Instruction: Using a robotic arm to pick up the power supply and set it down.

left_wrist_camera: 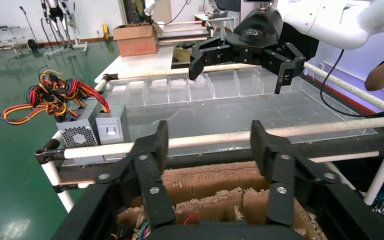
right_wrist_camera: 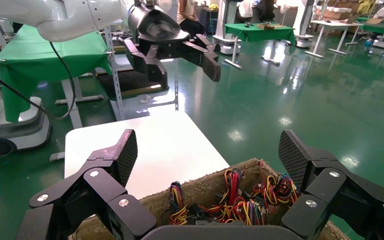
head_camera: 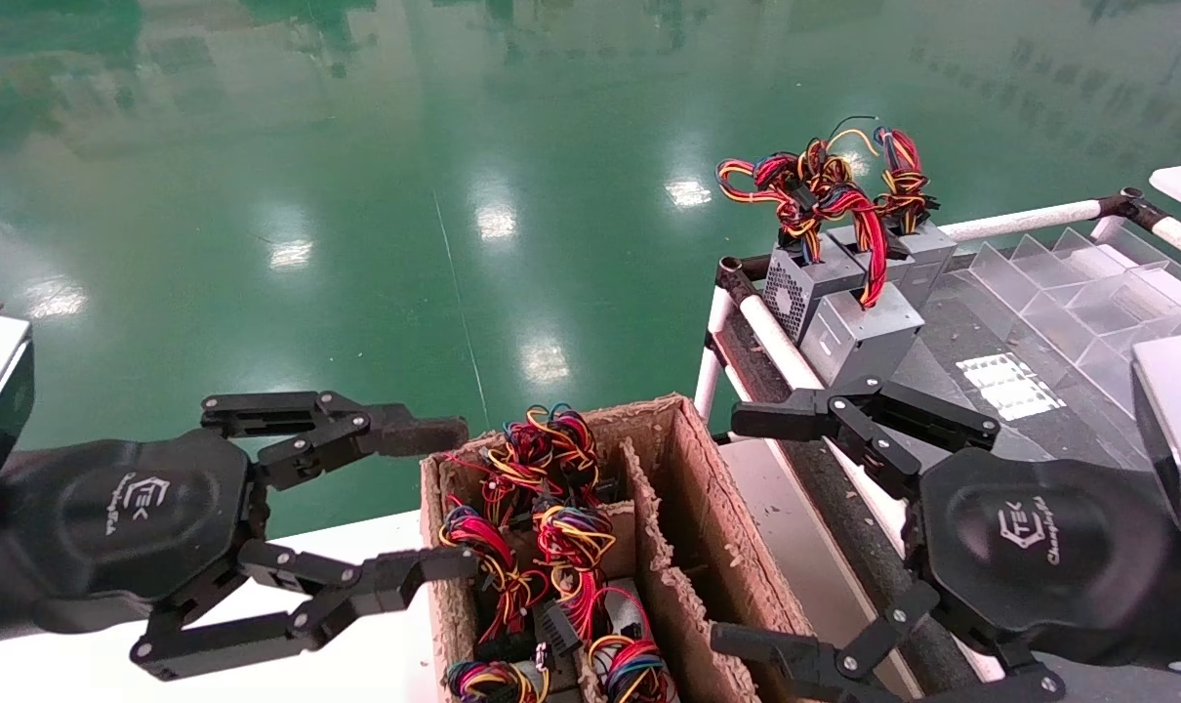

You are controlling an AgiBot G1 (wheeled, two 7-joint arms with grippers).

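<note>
Several power supplies point(head_camera: 573, 535) stand in a cardboard box point(head_camera: 693, 459), mostly showing their red, yellow and blue wire bundles point(right_wrist_camera: 240, 202). More grey power supplies point(head_camera: 859, 330) with wire loops sit at the far corner of a rack, also in the left wrist view point(left_wrist_camera: 111, 131). My left gripper point(head_camera: 451, 493) hangs open beside the box's left wall, nothing between its fingers point(left_wrist_camera: 157, 145). Open and empty, my right gripper point(head_camera: 742, 532) hovers over the gap between box and rack, its pads point(right_wrist_camera: 125, 155) by the box's right side.
The rack has white rails point(head_camera: 776, 342) and a dark deck carrying clear plastic dividers point(head_camera: 1069, 283). A white table point(right_wrist_camera: 150, 140) lies left of the box. Shiny green floor stretches beyond. The box's torn inner partitions point(left_wrist_camera: 215, 197) stand to the right of my left gripper.
</note>
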